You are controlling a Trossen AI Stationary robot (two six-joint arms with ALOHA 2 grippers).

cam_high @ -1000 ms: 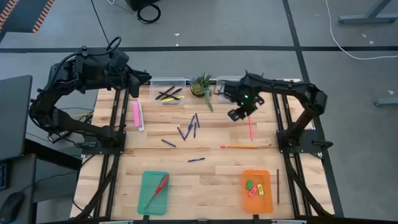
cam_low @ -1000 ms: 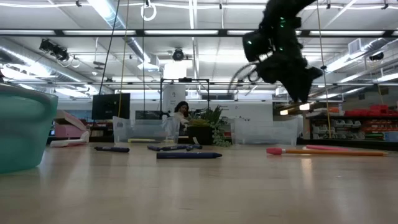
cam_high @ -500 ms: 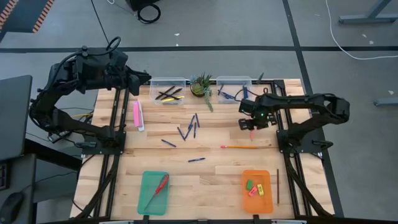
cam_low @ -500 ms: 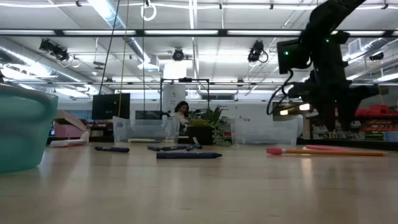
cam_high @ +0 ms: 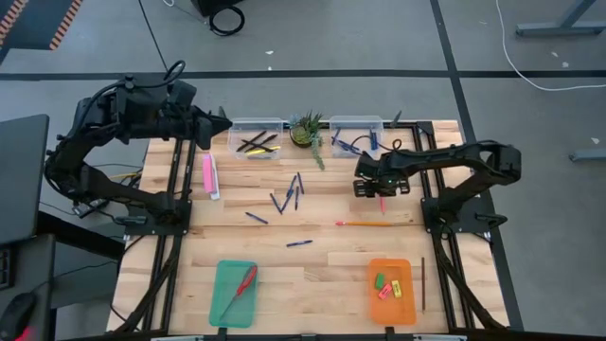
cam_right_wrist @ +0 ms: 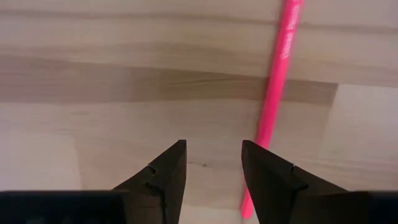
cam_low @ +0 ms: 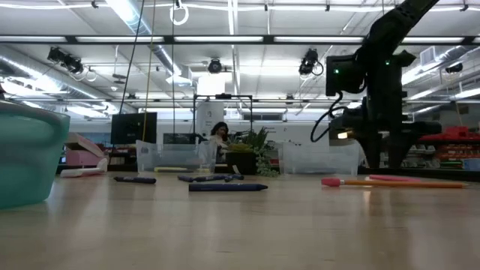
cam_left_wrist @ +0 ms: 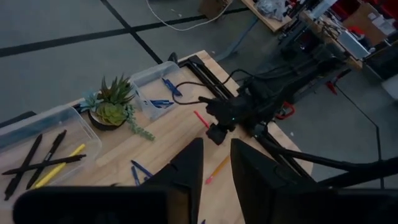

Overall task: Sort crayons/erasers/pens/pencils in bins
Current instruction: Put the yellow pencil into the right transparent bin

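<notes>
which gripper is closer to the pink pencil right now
Right. The right gripper hovers directly over the pink pencil, fingers open beside it. The left gripper sits across the table, past its far left corner.

Potted plant (cam_high: 307,129), pink box (cam_high: 209,175) and red-handled screwdriver (cam_high: 240,289) on table (cam_high: 322,256).

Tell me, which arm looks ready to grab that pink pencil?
The right. Its open claw hangs just over the table beside the pink pencil, while the left claw sits back at the table's far corner.
</notes>
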